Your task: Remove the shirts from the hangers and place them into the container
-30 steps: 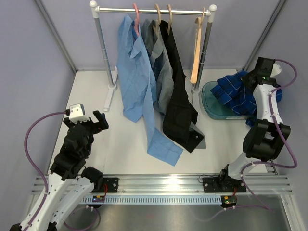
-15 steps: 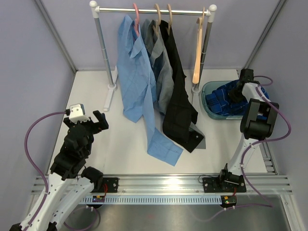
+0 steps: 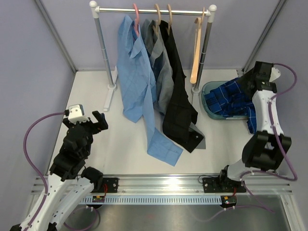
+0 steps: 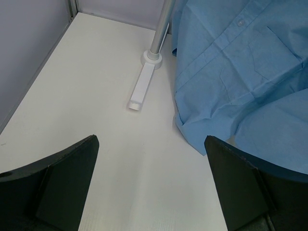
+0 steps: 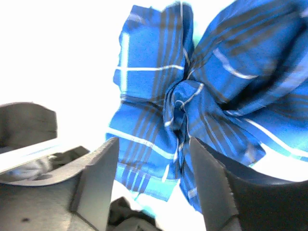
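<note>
Top external view with both wrist views. The plaid shirt (image 3: 226,98) lay crumpled in the container (image 3: 206,98), with one part trailing over the tub's near right rim toward the table. The right gripper (image 5: 154,185) hung just above the heap, its jaws parted and nothing pinched between them; the bunched cloth showed beyond the fingertips. The left gripper (image 4: 151,187) hovered over bare table (image 4: 96,120) near the hem of the light blue shirt (image 4: 240,72), its jaws spread wide and empty.

Three garments hung on the rail stand (image 3: 98,29): the light blue shirt on the pink hanger (image 3: 136,14), and the grey shirt (image 3: 161,57) and black shirt (image 3: 178,96) on two tan hangers (image 3: 157,12), their tails pooling on the table. A bare tan hanger (image 3: 196,48) hung at the right end.

The shirts were judged light, limp and prone to snagging. A pinch at the collar or shoulder seam, close to the hanger, would probably lift one free more cleanly than a pull on a trailing sleeve or hem.
</note>
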You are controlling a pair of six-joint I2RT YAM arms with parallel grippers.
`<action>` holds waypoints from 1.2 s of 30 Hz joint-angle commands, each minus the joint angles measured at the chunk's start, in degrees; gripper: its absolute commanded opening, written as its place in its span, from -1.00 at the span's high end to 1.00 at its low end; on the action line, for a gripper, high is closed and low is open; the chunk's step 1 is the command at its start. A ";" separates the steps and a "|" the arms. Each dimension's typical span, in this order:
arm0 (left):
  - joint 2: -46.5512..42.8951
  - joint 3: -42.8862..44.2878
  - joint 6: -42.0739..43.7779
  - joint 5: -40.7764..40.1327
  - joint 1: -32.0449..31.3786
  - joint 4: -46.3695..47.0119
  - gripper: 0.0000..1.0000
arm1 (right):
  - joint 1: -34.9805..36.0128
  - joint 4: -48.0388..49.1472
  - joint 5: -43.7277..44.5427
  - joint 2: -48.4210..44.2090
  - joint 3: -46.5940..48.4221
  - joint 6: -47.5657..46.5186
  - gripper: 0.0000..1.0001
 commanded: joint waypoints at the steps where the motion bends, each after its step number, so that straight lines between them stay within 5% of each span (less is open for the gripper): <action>1: -1.13 0.09 -0.76 1.12 0.25 2.47 -0.98 | -0.35 -0.01 6.34 -9.15 -4.12 0.26 -0.45; 16: -1.13 0.00 -1.46 3.05 0.34 2.55 -0.98 | -22.40 8.23 -1.46 -29.46 -36.20 14.50 -0.73; 36: 0.10 -0.09 -1.02 3.67 0.25 2.64 -0.98 | -26.36 21.69 -6.73 -18.75 -44.73 28.82 -0.71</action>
